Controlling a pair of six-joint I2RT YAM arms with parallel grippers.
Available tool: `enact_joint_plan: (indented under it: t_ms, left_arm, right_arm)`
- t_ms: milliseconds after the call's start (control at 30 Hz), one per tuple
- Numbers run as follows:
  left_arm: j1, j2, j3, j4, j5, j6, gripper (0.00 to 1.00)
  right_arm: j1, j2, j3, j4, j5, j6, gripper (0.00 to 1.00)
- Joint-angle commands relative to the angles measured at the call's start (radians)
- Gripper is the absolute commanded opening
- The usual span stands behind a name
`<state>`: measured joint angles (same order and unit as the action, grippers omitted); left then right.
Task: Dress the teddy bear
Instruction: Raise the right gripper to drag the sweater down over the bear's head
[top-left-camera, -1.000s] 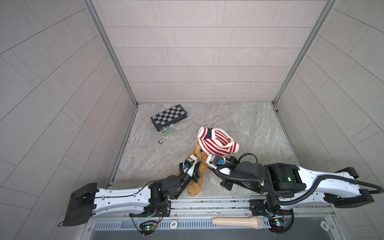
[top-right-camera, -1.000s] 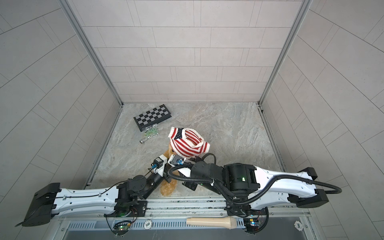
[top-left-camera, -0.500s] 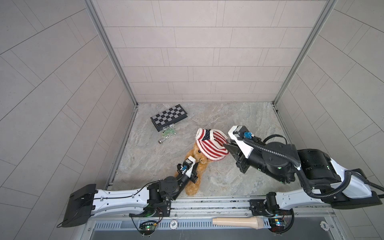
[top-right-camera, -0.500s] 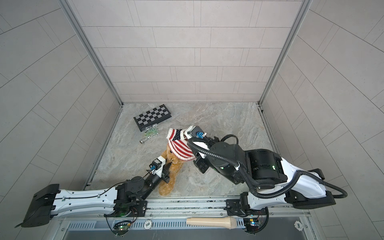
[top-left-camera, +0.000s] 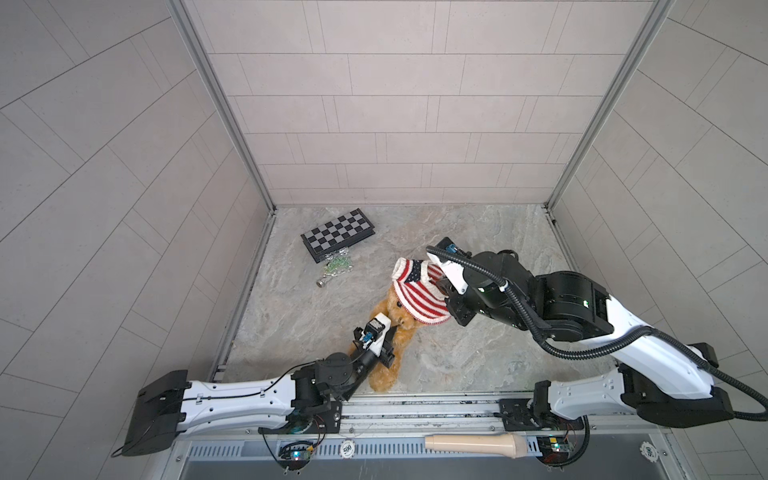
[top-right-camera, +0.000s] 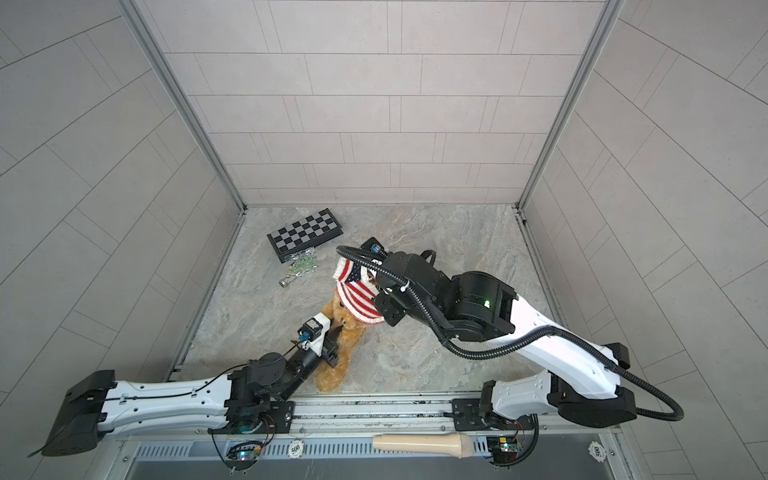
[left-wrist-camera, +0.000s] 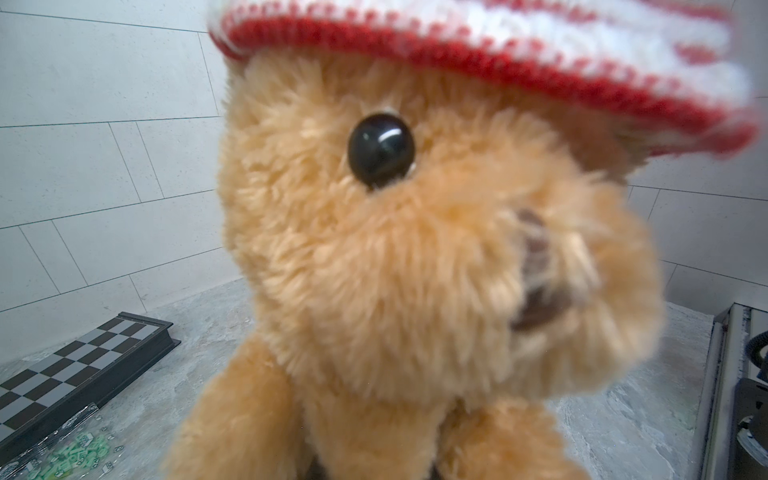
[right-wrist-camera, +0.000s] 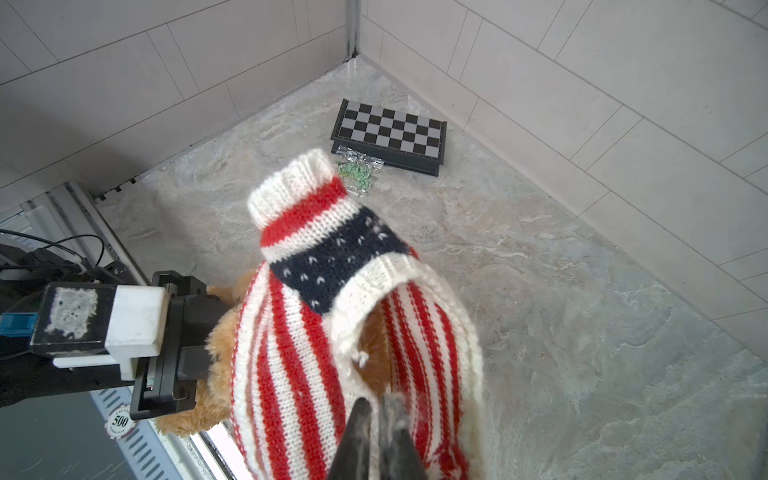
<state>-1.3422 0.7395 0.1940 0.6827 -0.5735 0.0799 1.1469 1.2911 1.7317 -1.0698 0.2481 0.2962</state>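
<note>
Two grips just below frame centre, your left gripper (top-left-camera: 392, 334) clenched on bear (top-left-camera: 384, 372), your right gripper (right-wrist-camera: 377, 409) pinching sweater (right-wrist-camera: 291, 332) hem, sweater over bear's head, chessboard (top-left-camera: 338, 235) above.

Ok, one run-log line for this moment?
left end effector: shut on fluffy golden-tan plush teddy bear | right end effector: shut on red-and-white striped knit sweater | sweater: atop bear's head
</note>
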Motion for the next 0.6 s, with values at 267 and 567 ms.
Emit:
enact_joint_plan:
  t_ms: [267,567]
  left_arm:
    - [-0.002,-0.029,0.021,-0.008,0.044,0.012,0.0]
    - [-0.002,-0.057,0.019,-0.041,0.066,0.009,0.0]
  right_arm:
    - [-0.044,0.036,-0.004,-0.038,-0.098,0.008,0.11]
    - [-0.064,0.002,-0.031,-0.022,-0.109,0.015,0.13]
